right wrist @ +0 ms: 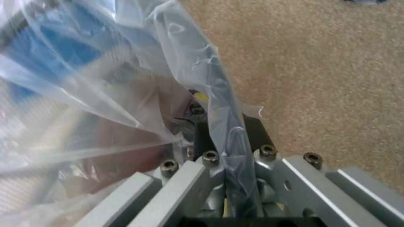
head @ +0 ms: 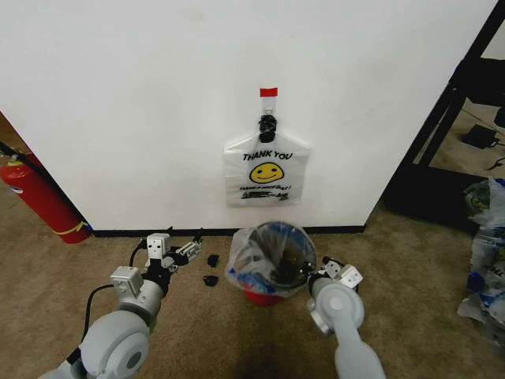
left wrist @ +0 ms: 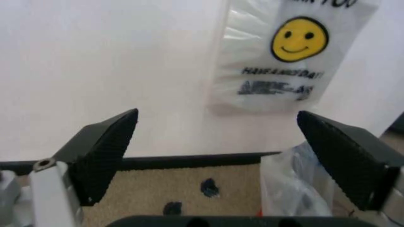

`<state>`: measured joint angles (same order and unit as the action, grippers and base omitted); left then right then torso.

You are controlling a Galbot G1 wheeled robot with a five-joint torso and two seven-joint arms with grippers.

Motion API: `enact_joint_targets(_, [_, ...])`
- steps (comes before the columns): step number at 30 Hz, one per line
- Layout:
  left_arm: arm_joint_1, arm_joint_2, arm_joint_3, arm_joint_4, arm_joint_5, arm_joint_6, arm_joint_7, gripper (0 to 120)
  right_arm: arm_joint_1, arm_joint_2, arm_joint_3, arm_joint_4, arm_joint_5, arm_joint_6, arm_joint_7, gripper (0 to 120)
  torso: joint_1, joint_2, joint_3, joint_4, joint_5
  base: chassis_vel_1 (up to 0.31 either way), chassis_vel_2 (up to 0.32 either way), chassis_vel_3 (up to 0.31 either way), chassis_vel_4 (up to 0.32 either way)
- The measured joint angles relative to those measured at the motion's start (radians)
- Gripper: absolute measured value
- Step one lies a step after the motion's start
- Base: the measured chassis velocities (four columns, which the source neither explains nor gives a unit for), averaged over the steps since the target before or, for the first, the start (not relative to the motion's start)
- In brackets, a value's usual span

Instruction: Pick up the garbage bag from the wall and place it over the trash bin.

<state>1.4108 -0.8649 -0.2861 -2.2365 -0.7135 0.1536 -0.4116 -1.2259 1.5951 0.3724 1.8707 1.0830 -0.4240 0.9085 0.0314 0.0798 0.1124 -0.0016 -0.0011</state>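
In the head view, the clear garbage bag (head: 264, 257) with blue patches is draped over the mouth of the trash bin (head: 260, 298), low and centre of the frame, on the tan carpet (head: 410, 260) just in front of the white wall (head: 158, 103). Only the bin's red base shows below the crinkled plastic.

The right gripper (head: 322, 271) sits at the bin's right rim, touching the bag. In the right wrist view its jaws are closed on a fold of the garbage bag (right wrist: 94, 85), the film pinched between the 2 fingers (right wrist: 252, 137) and running down between the metal bars.

The left gripper (head: 186, 251) hovers high over the carpet, left of the bin and apart from it. In the left wrist view its 2 black textured pads (left wrist: 104, 151) stand wide open with nothing between them; the bag (left wrist: 287, 189) shows at the lower right of that frame.

On the wall above the bin hangs the white "THANK YOU" smiley bag (head: 266, 172) from a black clip (head: 268, 124), beneath a red tape strip (head: 269, 92). A black baseboard (head: 150, 232) runs along the wall's foot. A red fire extinguisher (head: 39, 197) leans at the left edge. 2 small dark bits (head: 211, 269) lie on the carpet between the left gripper and the bin.
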Motion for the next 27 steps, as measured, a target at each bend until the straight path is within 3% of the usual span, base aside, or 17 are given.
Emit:
enact_joint_targets(14, [-0.002,-0.024,0.055,-0.009,0.033,0.003,-0.003,100,-0.01,0.013,0.024,-0.045,-0.058,0.055,-0.062,3,0.0,0.0,0.0,0.0003,0.0003,0.0,0.0,0.0,0.0])
enact_joint_targets(27, [0.011,-0.029,0.081,-0.037,0.055,0.022,-0.007,100,-0.066,-0.036,-0.004,0.104,-0.035,0.005,-0.155,54,0.0,0.0,0.0,0.0002,0.0002,0.0,0.0,0.0,0.0])
